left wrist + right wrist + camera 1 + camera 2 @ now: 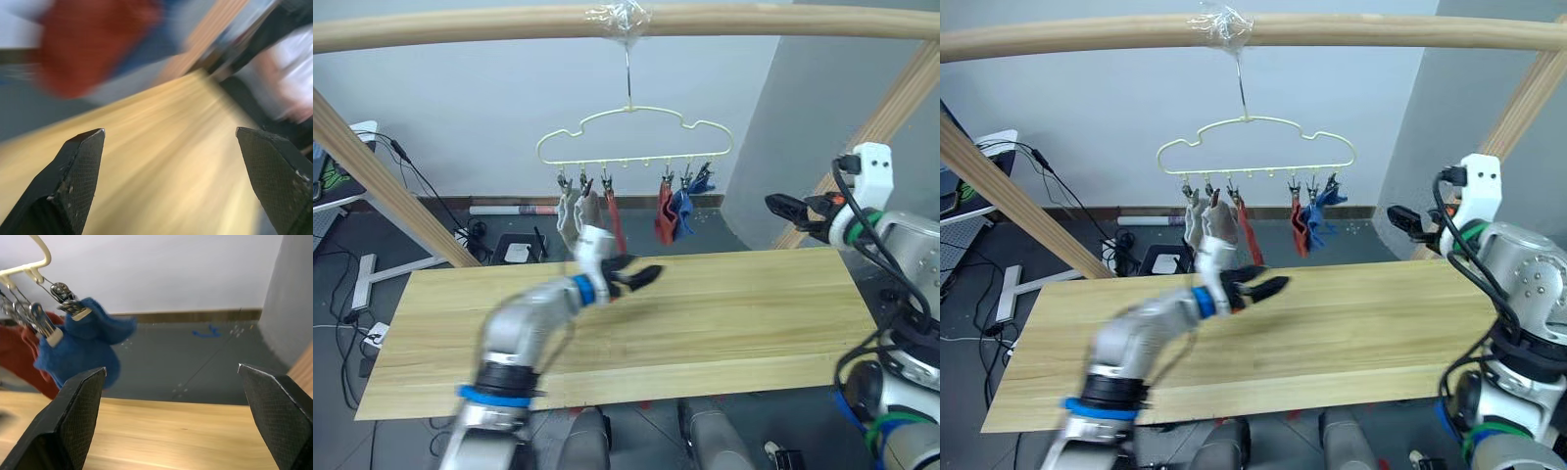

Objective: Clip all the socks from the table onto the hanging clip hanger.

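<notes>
A wide rectangular table (724, 323) of light yellowish wooden planks spans the lower middle of the head views, its top bare. A thick wooden pole frame (460, 29) runs across the top edge, with slanted poles at the left and right sides. From its centre hangs a thin pale yellow-green wire clip hanger (631, 132) with a wavy top and a row of small metal clips. Six short fabric socks hang clipped beneath it: two light grey socks (576, 217) at the left of the row, a red sock (614, 220) just beside them, then another red sock (664, 215) and two blue socks (685, 208) toward the right. The left gripper (641, 276), black-fingered, sits in the centre of the frame over the table, below the grey socks, its jaws apart and holding nothing. The right gripper (783, 208) is at the right of the frame, near the table's far right corner, pointing toward the blue socks, jaws spread wide and holding nothing
</notes>
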Tool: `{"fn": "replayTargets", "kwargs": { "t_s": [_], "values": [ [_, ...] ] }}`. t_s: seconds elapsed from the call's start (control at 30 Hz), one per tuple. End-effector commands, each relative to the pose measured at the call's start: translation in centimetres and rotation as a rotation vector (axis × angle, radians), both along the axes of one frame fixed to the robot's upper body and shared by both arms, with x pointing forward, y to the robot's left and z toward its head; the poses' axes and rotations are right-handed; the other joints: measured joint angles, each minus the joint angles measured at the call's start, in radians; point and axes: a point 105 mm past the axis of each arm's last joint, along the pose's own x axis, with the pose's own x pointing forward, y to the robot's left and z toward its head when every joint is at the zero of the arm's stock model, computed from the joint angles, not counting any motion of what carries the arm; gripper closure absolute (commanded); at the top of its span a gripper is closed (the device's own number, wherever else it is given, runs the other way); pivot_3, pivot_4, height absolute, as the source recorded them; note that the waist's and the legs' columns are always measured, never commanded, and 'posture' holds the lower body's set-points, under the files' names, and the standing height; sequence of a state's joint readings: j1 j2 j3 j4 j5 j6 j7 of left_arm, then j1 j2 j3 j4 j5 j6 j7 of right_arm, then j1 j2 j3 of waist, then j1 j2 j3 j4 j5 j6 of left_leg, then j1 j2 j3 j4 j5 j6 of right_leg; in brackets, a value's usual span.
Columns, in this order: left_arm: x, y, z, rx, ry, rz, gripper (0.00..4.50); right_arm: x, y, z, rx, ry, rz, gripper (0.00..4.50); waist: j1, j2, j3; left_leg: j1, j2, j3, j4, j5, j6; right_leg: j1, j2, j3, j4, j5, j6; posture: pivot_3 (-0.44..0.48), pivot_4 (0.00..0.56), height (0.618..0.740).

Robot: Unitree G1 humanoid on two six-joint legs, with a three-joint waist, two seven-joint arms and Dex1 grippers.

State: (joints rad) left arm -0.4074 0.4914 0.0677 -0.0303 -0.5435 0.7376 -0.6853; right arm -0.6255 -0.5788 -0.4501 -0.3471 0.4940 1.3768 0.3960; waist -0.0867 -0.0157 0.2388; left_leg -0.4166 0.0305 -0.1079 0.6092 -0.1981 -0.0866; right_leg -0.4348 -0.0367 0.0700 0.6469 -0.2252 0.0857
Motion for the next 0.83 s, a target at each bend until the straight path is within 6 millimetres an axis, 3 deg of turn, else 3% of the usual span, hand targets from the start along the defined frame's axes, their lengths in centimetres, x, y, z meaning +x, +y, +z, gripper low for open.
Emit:
{"fn": "replayTargets", "kwargs": {
  "t_s": [0.03,0.1,0.2,0.3,0.43,0.57,0.83],
  "values": [
    [-0.5,4.0,1.9,0.087,-0.054,-0.023,0.04,-0.9,0.2,0.0,-0.168,-0.11,0.154,0.0,0.007,0.0,0.0,0.0,0.0,0.0,0.0,0.0,0.0,0.001,0.0,0.0,-0.002,-0.001,-0.001,0.028,0.18,0.74],
    [-1.3,8.8,3.4,0.193,-0.08,0.014,0.04,-2.1,-0.3,-1.1,-0.286,-0.124,0.269,0.0,0.013,-0.006,0.0,0.0,0.0,0.0,0.0,0.0,0.0,0.002,-0.001,0.0,-0.003,-0.001,-0.001,0.046,0.177,0.74],
    [-2.2,14.0,5.0,0.347,-0.103,0.06,0.04,-3.6,-0.8,-1.6,-0.305,-0.114,0.409,0.0,0.014,-0.006,0.001,-0.002,0.0,0.002,-0.002,0.0,0.0,-0.002,-0.001,0.0,-0.002,0.0,0.0,0.074,0.173,0.74],
    [-2.5,17.1,6.1,0.449,-0.109,0.111,0.04,-4.2,-1.7,-1.1,-0.234,-0.086,0.465,0.0,0.022,-0.005,0.001,-0.001,0.0,0.003,-0.002,0.0,0.0,-0.002,-0.001,0.0,-0.002,-0.001,-0.002,0.097,0.168,0.74],
    [-3.2,18.9,7.8,0.481,-0.098,0.114,0.04,-4.9,-2.5,0.4,-0.165,-0.062,0.514,0.0,0.036,-0.005,0.0,-0.001,0.001,0.002,-0.001,0.0,0.0,-0.002,-0.001,0.0,-0.001,-0.003,-0.005,0.115,0.16,0.74],
    [-2.6,20.3,9.7,0.417,-0.13,0.182,0.04,-5.1,-2.8,1.4,-0.167,-0.062,0.547,0.0,0.053,-0.005,0.0,-0.001,0.001,0.002,-0.001,0.0,0.0,-0.002,-0.001,-0.001,0.0,-0.003,-0.005,0.12,0.152,0.74],
    [-1.7,19.3,9.6,0.401,-0.158,0.142,0.04,-4.6,-2.7,0.6,-0.201,-0.061,0.539,0.0,0.058,-0.005,0.0,-0.002,0.001,0.002,-0.001,0.0,0.0,-0.002,-0.001,-0.001,0.0,0.0,0.0,0.115,0.149,0.74]
  ]
}}
